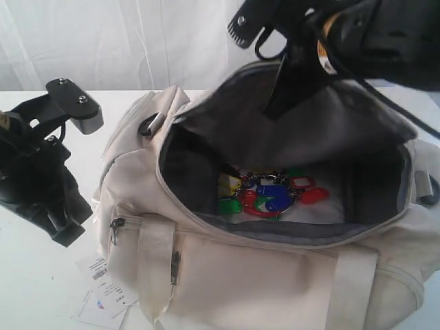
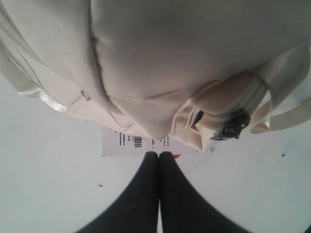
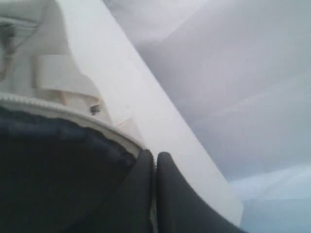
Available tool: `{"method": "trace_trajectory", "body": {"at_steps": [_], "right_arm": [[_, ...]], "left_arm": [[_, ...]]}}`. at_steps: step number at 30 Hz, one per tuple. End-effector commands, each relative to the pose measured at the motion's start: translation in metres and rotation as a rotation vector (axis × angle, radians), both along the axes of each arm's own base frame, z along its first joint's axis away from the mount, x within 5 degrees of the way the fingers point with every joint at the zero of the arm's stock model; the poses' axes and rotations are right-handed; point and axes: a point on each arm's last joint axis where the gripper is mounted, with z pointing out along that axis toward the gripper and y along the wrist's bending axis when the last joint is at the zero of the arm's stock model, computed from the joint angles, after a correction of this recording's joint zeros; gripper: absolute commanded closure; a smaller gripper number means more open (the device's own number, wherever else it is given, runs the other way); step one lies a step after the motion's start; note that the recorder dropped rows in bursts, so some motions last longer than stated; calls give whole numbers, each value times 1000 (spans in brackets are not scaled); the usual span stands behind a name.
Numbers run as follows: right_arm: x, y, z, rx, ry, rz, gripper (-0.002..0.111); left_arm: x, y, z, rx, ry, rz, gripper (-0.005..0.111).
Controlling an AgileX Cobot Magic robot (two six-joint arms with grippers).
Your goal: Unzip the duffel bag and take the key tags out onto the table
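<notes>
The cream duffel bag (image 1: pixel 261 275) lies on the white table (image 1: pixel 34 275) with its main zip open and its dark grey lining showing. The key tags (image 1: pixel 271 196), a red, blue, yellow and green bunch, lie on the floor inside the bag. My right gripper (image 1: pixel 273 110) reaches down from above, shut on the bag's far rim and holding that flap up; the right wrist view shows its tips (image 3: pixel 155 156) pinching the cream edge beside the lining (image 3: pixel 58 165). My left gripper (image 1: pixel 65 234) stands left of the bag, shut and empty (image 2: pixel 158 154), well above the table.
A white paper hang tag (image 1: pixel 103 299) with a barcode (image 2: pixel 126 141) lies on the table by the bag's left end. A black D-ring (image 1: pixel 148 127) and a dark zip pull (image 2: pixel 233 124) sit on the bag's outside. White curtain behind.
</notes>
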Motion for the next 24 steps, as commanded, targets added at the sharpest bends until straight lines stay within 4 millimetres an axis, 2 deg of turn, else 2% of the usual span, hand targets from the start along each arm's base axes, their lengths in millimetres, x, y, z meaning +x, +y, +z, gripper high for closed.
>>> {"method": "trace_trajectory", "body": {"at_steps": [1,3,6,8,10,13,16,18,20,24], "right_arm": [[76,-3,5,-31,-66,-80,108],[109,-5,6,-11,-85,-129,108],[150,-6,-8,23,-67,-222,108],[165,-7,-15,53,-44,-301,106],[176,-9,-24,20,-18,-370,95],[180,-10,-33,-15,8,-416,64],[177,-13,-29,-21,11,-439,35],[174,-17,-20,-19,1,-454,33],[168,-21,-7,-4,-15,-467,38],[148,-34,33,66,-64,-507,50]], "left_arm": [[-1,-1,2,-33,-11,11,106],[-1,-1,3,-37,-17,13,106],[-1,-1,3,-37,-17,13,106],[-1,-1,2,-39,-13,13,106],[-2,-2,2,-47,6,14,106],[-4,-3,2,-66,24,18,106],[-5,-3,2,-69,38,18,106],[-6,-3,2,-64,46,16,106],[-6,-3,2,-63,48,16,106],[-6,-3,2,-65,49,16,106]]}}
